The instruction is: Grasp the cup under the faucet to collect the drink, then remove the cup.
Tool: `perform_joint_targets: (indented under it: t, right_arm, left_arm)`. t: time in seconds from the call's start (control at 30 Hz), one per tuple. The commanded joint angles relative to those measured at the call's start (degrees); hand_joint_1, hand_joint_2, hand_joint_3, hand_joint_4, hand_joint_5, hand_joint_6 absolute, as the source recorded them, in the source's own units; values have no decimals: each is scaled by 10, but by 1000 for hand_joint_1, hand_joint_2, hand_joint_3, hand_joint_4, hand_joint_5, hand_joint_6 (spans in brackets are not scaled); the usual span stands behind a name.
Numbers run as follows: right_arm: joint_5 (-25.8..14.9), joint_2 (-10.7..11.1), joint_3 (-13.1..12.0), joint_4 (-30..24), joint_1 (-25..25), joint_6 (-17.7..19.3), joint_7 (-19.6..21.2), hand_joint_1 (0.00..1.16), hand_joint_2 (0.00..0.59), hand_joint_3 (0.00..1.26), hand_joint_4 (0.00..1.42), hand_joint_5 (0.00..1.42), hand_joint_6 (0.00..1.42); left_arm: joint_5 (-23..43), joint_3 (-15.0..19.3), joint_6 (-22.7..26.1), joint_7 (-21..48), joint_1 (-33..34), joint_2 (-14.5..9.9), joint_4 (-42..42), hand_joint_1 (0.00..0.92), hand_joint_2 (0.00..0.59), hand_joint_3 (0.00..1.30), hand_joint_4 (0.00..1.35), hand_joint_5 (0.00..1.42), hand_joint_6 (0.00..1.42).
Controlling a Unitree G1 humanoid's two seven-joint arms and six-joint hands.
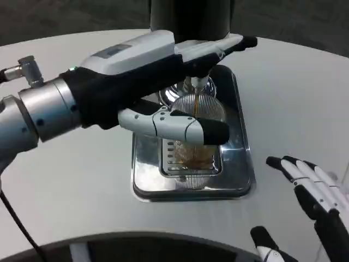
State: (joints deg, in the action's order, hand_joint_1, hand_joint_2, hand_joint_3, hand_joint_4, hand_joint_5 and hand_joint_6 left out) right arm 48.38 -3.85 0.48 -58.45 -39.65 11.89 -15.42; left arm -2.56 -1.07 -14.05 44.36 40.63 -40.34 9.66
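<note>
Left hand open above cup [192, 134], fingers [180, 126] spread

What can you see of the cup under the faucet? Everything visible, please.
The cup is clear ribbed plastic, upright, its round rim seen from above. It sits over the metal drip tray, directly below the faucet. A thin stream of brown drink falls into it, and amber liquid has collected at the bottom. The left hand is open above it, with spread fingers hiding part of the wall. Whether its base touches the tray grate cannot be told.
</note>
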Motion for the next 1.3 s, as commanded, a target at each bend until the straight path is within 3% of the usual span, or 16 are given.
perform_joint_targets:
  t: [0.03,0.23,0.37,0.5,0.6,0.67,0.83,1.03,1.3]
  right_arm:
    - [-20,-1,17,32,35,-43,-1,509,403,116,96,75,80]
    - [1,16,29,87,116,-69,7,545,352,68,46,44,65]
    - [-11,24,29,126,171,-100,9,568,322,32,15,28,64]
    - [-47,23,23,176,230,-143,10,607,299,4,1,4,50]
    - [-103,3,13,198,251,-185,19,641,284,0,0,4,49]
    - [-130,3,5,224,279,-200,27,668,263,0,0,4,49]
    - [-158,34,8,270,329,-206,41,719,229,0,0,0,34]
    - [-150,69,39,321,396,-201,57,787,194,0,0,0,1]
    - [-177,64,47,379,446,-212,96,797,190,0,0,0,0]
  left_arm:
    - [-1,-2,-4,0,-11,-8,14,0,83,0,0,28,0]
    - [-8,-3,-4,-3,-20,-12,27,0,86,0,0,3,0]
    - [-9,-2,2,-9,-31,-11,39,0,86,0,0,1,0]
    - [-10,-2,5,-11,-37,-14,48,0,86,0,0,0,0]
    - [-10,-3,9,-13,-46,-15,57,0,86,0,0,0,0]
    - [-10,-3,12,-14,-53,-15,62,0,86,0,0,0,0]
    - [-11,-5,18,-19,-58,-17,67,0,86,0,0,0,0]
    - [-13,-9,22,-22,-61,-17,68,0,86,0,0,0,0]
    - [-16,-14,23,-25,-57,-17,67,0,86,0,0,0,0]
